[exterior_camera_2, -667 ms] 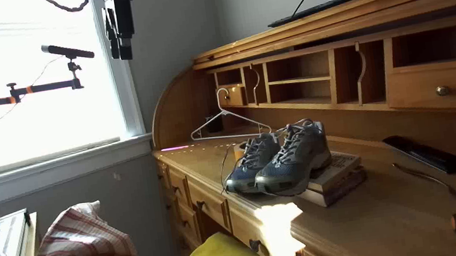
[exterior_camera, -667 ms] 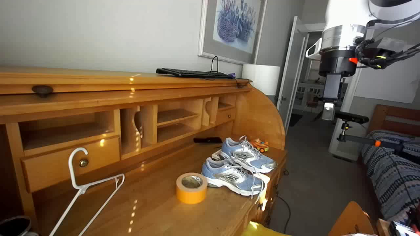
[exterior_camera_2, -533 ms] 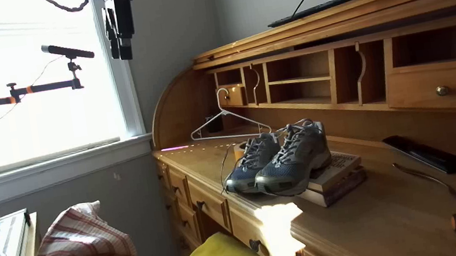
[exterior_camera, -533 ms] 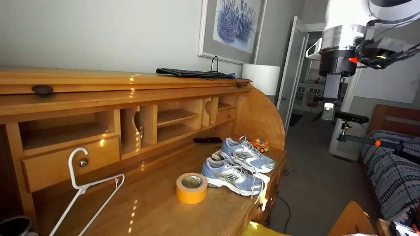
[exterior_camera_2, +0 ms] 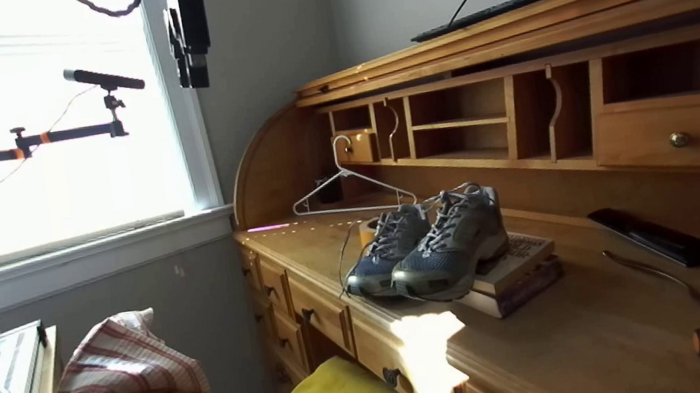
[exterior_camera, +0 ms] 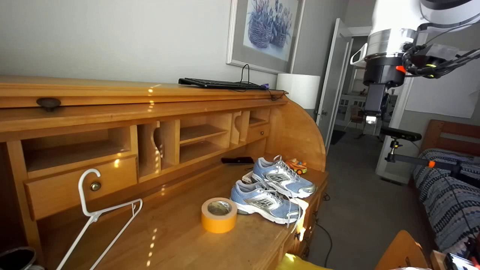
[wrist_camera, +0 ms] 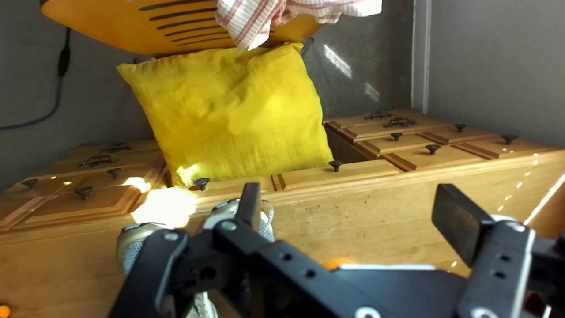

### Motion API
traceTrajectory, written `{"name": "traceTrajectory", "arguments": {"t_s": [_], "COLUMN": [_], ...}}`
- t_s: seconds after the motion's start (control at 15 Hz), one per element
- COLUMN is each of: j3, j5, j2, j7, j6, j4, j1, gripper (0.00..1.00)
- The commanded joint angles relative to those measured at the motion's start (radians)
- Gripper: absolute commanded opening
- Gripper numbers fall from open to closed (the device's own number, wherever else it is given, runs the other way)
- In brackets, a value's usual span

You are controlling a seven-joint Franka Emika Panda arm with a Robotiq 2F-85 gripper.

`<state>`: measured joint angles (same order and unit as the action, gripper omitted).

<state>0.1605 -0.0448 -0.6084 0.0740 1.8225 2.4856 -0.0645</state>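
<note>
Black and spread wide at fingers (wrist_camera: 461,223) of gripper (wrist_camera: 351,203), holding nothing. Hanging high, well apart from wooden desk (wrist_camera: 353,221). Between fingers in wrist view, partly hidden: orange tape roll (wrist_camera: 337,263). Left of that, toes to desk's front edge: blue-grey running shoes (wrist_camera: 132,249).

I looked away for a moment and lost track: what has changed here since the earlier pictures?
The gripper has barely moved; nothing was taken hold of or let go. The shoes, tape, hanger and toy car stayed as they were.
</note>
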Motion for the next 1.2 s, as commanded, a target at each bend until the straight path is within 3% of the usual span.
{"name": "traceTrajectory", "arguments": {"t_s": [0.0, 0.27, 0.6, 0.67, 0.87, 1.13], "j3": [0.009, 0.041, 0.077, 0.067, 0.072, 0.072], "j5": [0.053, 0.085, 0.054, 0.065, 0.064, 0.063], "j2": [0.059, 0.176, 0.362, 0.275, 0.353, 0.362], "j7": [-0.026, -0.023, -0.024, -0.011, -0.012, -0.013], "j6": [0.080, 0.182, 0.324, 0.297, 0.319, 0.319], "j4": [-0.038, -0.090, -0.154, -0.106, -0.141, -0.155], "j1": [-0.076, -0.127, -0.139, -0.139, -0.141, -0.141], "gripper": [1.00, 1.00, 1.00, 1.00, 1.00, 1.00]}}
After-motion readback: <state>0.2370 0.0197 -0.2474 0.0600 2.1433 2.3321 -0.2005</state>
